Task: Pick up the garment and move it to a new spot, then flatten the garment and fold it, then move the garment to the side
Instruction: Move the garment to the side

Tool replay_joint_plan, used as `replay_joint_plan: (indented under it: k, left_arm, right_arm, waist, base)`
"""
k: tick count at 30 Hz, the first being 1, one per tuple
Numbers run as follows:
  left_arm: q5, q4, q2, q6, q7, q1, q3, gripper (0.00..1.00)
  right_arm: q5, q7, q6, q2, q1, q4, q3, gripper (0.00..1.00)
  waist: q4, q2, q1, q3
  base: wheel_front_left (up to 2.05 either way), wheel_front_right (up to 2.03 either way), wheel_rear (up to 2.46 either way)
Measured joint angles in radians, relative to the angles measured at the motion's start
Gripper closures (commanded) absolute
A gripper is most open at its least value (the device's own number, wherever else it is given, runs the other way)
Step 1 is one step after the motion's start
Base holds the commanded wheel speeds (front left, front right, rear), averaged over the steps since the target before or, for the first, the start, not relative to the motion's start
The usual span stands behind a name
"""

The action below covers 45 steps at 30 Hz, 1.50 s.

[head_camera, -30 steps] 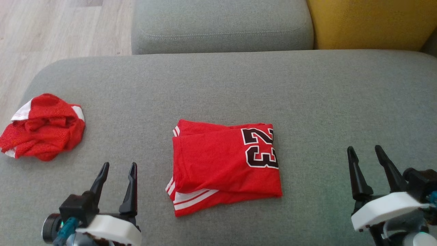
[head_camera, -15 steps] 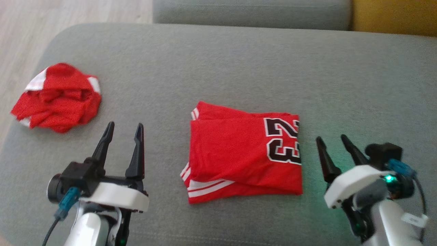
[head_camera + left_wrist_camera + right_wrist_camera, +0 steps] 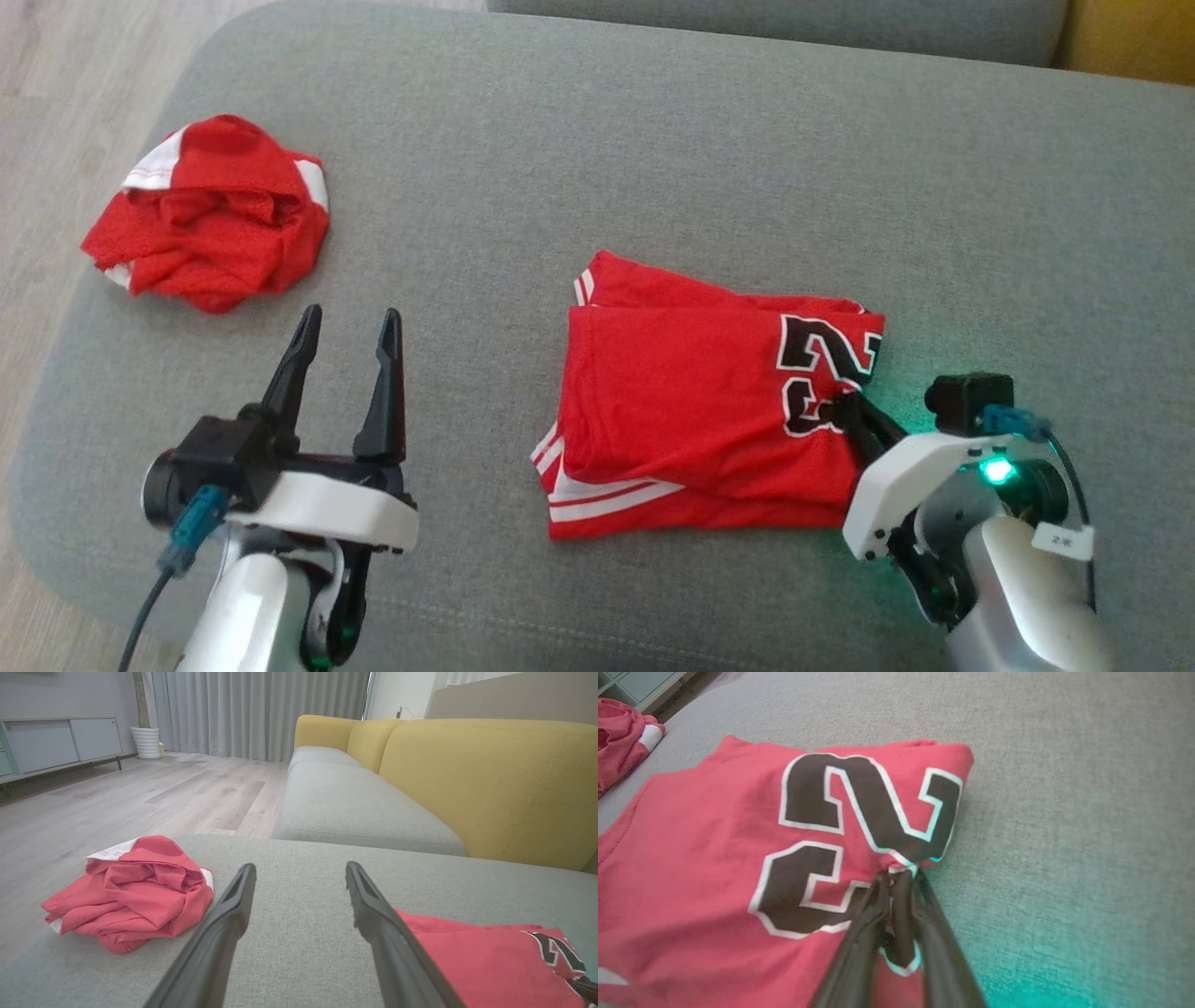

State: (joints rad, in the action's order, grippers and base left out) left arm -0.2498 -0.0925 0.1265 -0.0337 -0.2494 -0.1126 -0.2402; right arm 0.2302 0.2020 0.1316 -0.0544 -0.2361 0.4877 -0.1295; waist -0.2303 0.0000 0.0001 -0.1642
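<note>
A folded red jersey (image 3: 691, 401) with a black number 23 lies in the middle of the grey sofa seat (image 3: 653, 159). My right gripper (image 3: 851, 411) is at the jersey's right edge, shut on the cloth by the number; the right wrist view shows the fingers pinching a fold of the jersey (image 3: 714, 858) at the gripper (image 3: 899, 877). My left gripper (image 3: 347, 327) is open over bare seat, left of the jersey, nothing between its fingers. In the left wrist view the gripper (image 3: 299, 872) points across the seat, the jersey (image 3: 490, 961) at lower right.
A crumpled red and white garment (image 3: 210, 215) lies at the seat's left end, also in the left wrist view as the crumpled garment (image 3: 133, 891). Wooden floor (image 3: 56, 103) lies beyond the seat's left edge. A yellow backrest (image 3: 490, 784) and another grey cushion (image 3: 355, 807) stand behind.
The head camera has tilted down and left. My right gripper has moved left onto the jersey's right edge and shut on the cloth. The left gripper stays open.
</note>
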Motion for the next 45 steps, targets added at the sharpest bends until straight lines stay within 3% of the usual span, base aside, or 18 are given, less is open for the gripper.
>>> replay_joint_plan:
  k: [7, 13, 26, 37, 45]
  left_arm:
    - [0.011, 0.01, -0.003, 0.007, 0.0, 0.0, 0.016, 0.0]
    - [0.019, 0.035, -0.003, 0.009, 0.0, 0.003, 0.029, 0.0]
    - [0.035, 0.063, -0.003, 0.034, 0.0, -0.037, 0.029, 0.0]
    - [0.055, 0.07, -0.004, 0.062, 0.0, -0.137, 0.017, 0.0]
    - [0.055, 0.069, -0.004, 0.087, -0.007, -0.183, 0.017, 0.0]
  right_arm:
    - [-0.035, -0.019, 0.0, -0.002, -0.002, -0.007, -0.034, 1.0]
    - [-0.075, -0.018, 0.0, -0.04, -0.012, -0.045, -0.048, 1.0]
    - [-0.105, 0.02, 0.0, -0.233, -0.174, -0.069, 0.124, 1.0]
    - [-0.145, 0.054, 0.0, -0.326, -0.374, 0.01, 0.283, 1.0]
    - [-0.216, 0.062, 0.0, -0.318, -0.437, 0.088, 0.351, 1.0]
  waist:
    - [0.046, 0.0, 0.0, 0.002]
    - [0.133, 0.0, 0.0, 0.003]
    - [0.334, 0.0, 0.0, -0.063]
    - [0.364, 0.0, 0.0001, -0.188]
    - [0.361, 0.0, 0.0, -0.258]
  base:
    - [0.0, 0.0, 0.0]
    - [0.0, 0.0, 0.0]
    - [0.0, 0.0, 0.0]
    - [0.0, 0.0, 0.0]
    - [0.0, 0.0, 0.0]
